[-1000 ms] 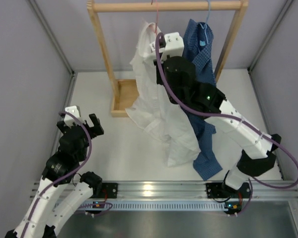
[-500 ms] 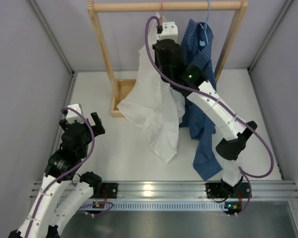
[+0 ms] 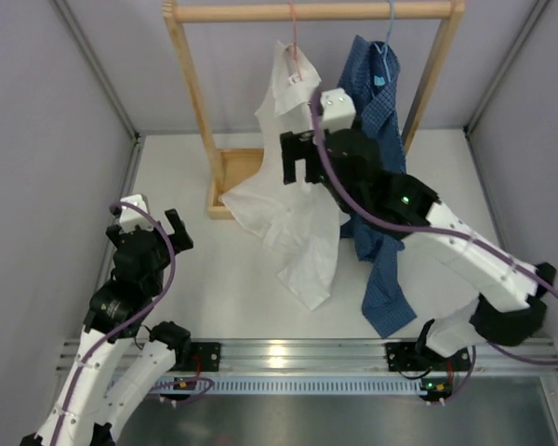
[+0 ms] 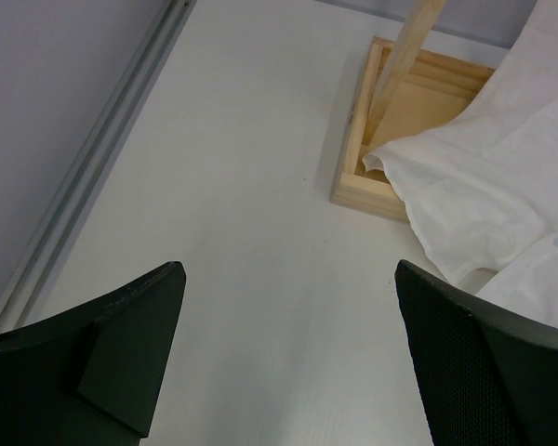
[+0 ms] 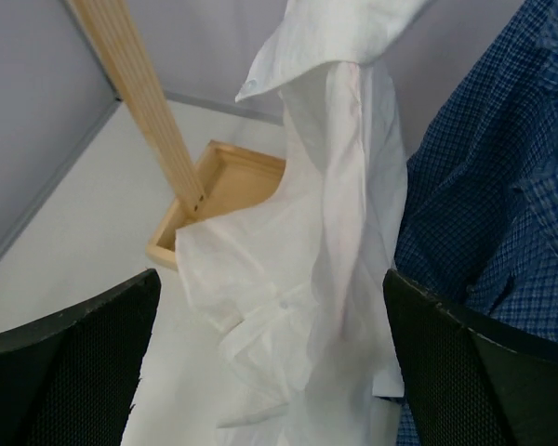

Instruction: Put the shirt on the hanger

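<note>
The white shirt hangs from the pink hanger, whose hook is over the wooden rail. Its collar sits at the top and its lower part trails onto the table. My right gripper is open just in front of the shirt's upper part, touching nothing. The right wrist view shows the shirt beyond the open right gripper. My left gripper hovers open over the table at the left, empty. In the left wrist view the left gripper has only bare table between its fingers, and the shirt's hem lies at the right.
A dark blue checked shirt hangs on a light blue hanger right beside the white one. The wooden rack has a slanted post and a box-shaped foot at back left. Grey walls enclose both sides.
My right gripper, shut up by the hanger hook at the rail earlier, has opened and drawn back down. The shirt stays hanging. The left arm has barely moved.
</note>
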